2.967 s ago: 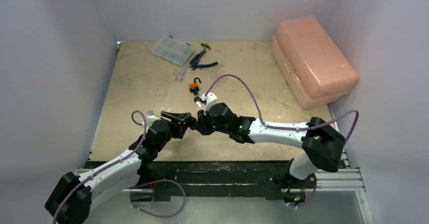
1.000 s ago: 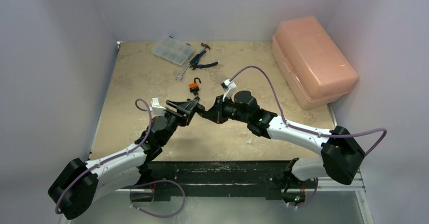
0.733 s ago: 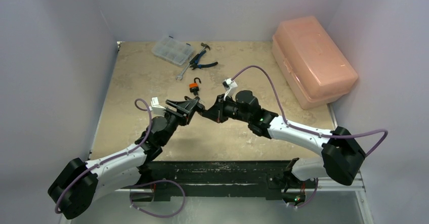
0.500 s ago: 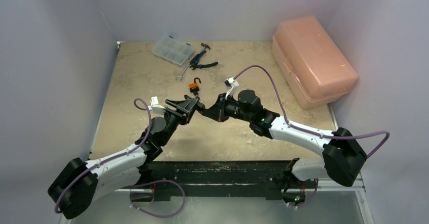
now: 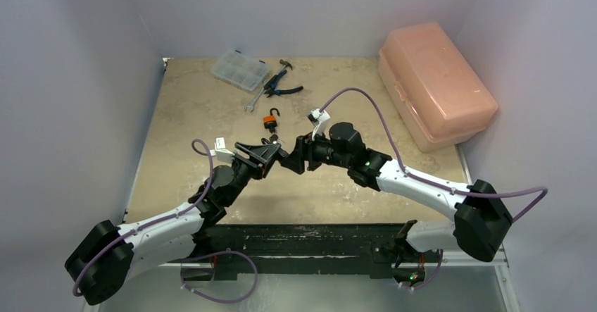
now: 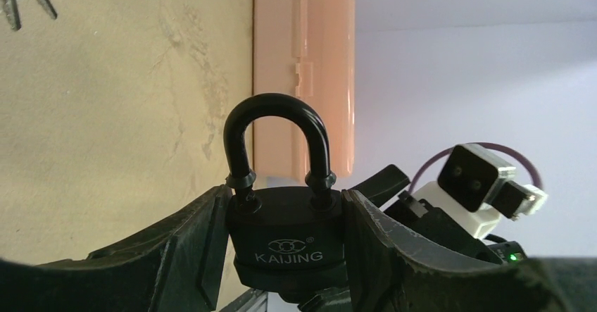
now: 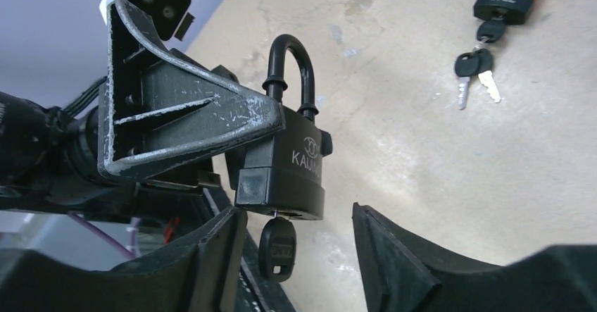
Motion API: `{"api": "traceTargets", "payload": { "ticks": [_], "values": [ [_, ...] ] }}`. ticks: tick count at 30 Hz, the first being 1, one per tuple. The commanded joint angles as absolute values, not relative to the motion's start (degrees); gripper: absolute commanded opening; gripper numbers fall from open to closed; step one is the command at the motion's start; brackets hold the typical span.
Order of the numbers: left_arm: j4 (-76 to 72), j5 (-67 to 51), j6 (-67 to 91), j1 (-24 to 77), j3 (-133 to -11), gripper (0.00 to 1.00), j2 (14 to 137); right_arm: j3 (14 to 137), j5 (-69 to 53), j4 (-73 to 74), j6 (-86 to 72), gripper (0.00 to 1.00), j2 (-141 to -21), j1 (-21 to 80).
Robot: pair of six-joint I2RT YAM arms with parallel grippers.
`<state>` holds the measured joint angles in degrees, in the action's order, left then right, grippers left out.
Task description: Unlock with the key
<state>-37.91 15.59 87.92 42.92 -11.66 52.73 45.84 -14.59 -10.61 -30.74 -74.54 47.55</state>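
Left pincer clamps padlock, hiding its sides; key inserted beneath.

The black padlock, shackle closed and pointing to 12 o'clock, is sitting clamped in the left gripper. A black-headed key is hanging from its 6 o'clock face.

Padlock between fingers of left tool, over middle of bench; key in its underside. Right tool just right, fingers either side of key. Second padlock and loose keys just behind. Organiser box, pliers, wrench back left; large bin back right
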Motion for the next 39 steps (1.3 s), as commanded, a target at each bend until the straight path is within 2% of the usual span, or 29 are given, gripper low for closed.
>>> {"api": "traceTargets", "payload": {
  "ticks": [1, 4, 6, 10, 18, 25, 39],
  "values": [
    [-40.6, 16.5, 90.5, 43.5, -13.6, 0.0, 51.3, 50.2, -12.6, -2.2, -21.3, 0.67, -71.7, 47.3],
    [-40.4, 16.5, 90.8, 43.5, -13.7, 0.0, 52.2, 50.8, -12.6, 1.4, -18.3, 0.76, -70.4, 47.4],
    [-40.6, 16.4, 91.0, 43.4, -13.7, 0.0, 52.7, 51.0, -12.1, 2.9, -16.9, 0.87, -69.7, 47.4],
    [-41.7, 15.5, 90.7, 43.5, -14.3, 0.0, 54.0, 52.4, -8.8, 5.0, -15.4, 0.93, -70.5, 48.2],
    [-41.7, 14.4, 90.5, 43.4, -15.3, 0.0, 55.4, 55.7, -3.7, 5.0, -15.2, 0.93, -73.8, 52.5],
    [-41.7, 14.2, 90.7, 43.5, -15.6, 0.0, 55.5, 58.9, 2.6, 5.4, -15.6, 0.89, -78.1, 55.3],
    [-41.7, 14.1, 90.6, 43.4, -15.2, 0.0, 54.9, 60.3, 4.9, 2.9, -16.3, 0.82, -83.3, 56.3]
  ]
}}
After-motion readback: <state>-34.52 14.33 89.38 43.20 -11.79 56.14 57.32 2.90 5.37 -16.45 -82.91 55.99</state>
